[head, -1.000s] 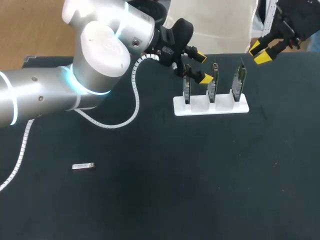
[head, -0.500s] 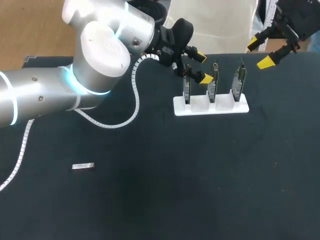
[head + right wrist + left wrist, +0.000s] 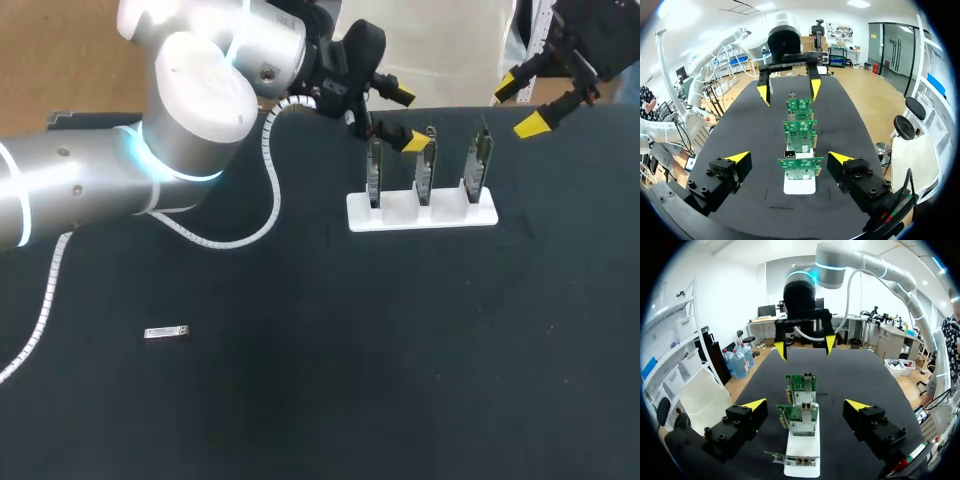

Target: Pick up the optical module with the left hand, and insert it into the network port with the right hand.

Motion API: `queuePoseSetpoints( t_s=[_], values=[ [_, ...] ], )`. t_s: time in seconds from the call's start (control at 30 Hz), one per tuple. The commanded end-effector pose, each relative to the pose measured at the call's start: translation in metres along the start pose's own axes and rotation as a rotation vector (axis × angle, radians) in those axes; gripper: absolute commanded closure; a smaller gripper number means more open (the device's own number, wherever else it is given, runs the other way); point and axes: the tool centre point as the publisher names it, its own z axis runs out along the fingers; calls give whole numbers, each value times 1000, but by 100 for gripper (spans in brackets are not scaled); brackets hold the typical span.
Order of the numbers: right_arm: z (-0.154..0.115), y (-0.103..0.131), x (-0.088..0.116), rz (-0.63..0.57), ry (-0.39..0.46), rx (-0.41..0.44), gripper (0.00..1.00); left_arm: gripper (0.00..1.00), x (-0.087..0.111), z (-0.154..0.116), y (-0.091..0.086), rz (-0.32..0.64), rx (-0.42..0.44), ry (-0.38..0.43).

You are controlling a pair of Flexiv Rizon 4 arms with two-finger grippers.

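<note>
Black table (image 3: 400,350). Left arm (image 3: 90,190) comes across to the far side. White rack (image 3: 420,212) holds three cards (image 3: 424,170) upright. Left gripper (image 3: 408,118) hovers over the rack's left-hand cards, fingers spread, empty. Right gripper (image 3: 520,105) is beyond the rack's other end, fingers apart, empty. Small silver module (image 3: 167,332) lies flat, well apart from the rack; too small to tell its facing.

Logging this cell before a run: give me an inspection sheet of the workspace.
Surface: black table, bare apart from the job's things.
Job's things: module lies flat at the near left, not yet picked up; three green boards stand upright in a white holder.
Clutter: nothing seen.
End effectors: left end effector open, empty, at the holder's left end; right end effector open, empty, past its right end.
Cables: white spiral-wrapped cable hangs from the left arm above the table.
Surroundings: nothing seen reaching over the table.
</note>
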Motion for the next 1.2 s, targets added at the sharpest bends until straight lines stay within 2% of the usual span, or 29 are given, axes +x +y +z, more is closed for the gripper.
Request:
queuePoseSetpoints(
  t_s=[0.03,0.23,0.3,0.5,0.67,0.8,0.87,0.97,1.0,1.13,1.2],
  values=[
    [0,1,0,0,0,3,0,0,-10,-21,-7,24,-33,-16],
    [0,1,0,0,0,3,0,0,-23,-71,-11,108,-109,28],
    [0,1,0,0,0,3,0,0,-20,-92,-14,121,-137,49],
    [0,1,0,0,0,3,0,0,-2,-158,-29,124,-256,197],
    [0,1,0,0,0,3,0,0,29,-198,-42,77,-317,338],
    [0,1,0,0,0,3,0,0,54,-215,-62,39,-322,448],
    [0,1,0,0,0,3,0,0,65,-220,-70,30,-301,475],
    [0,1,0,0,0,3,0,0,87,-230,-85,34,-285,585],
    [0,1,0,0,0,3,0,0,95,-234,-89,41,-266,597],
    [0,1,0,0,0,3,0,0,125,-251,-104,-6,-234,692],
    [0,1,0,0,0,3,0,0,138,-260,-113,-32,-236,710]
  ],
)
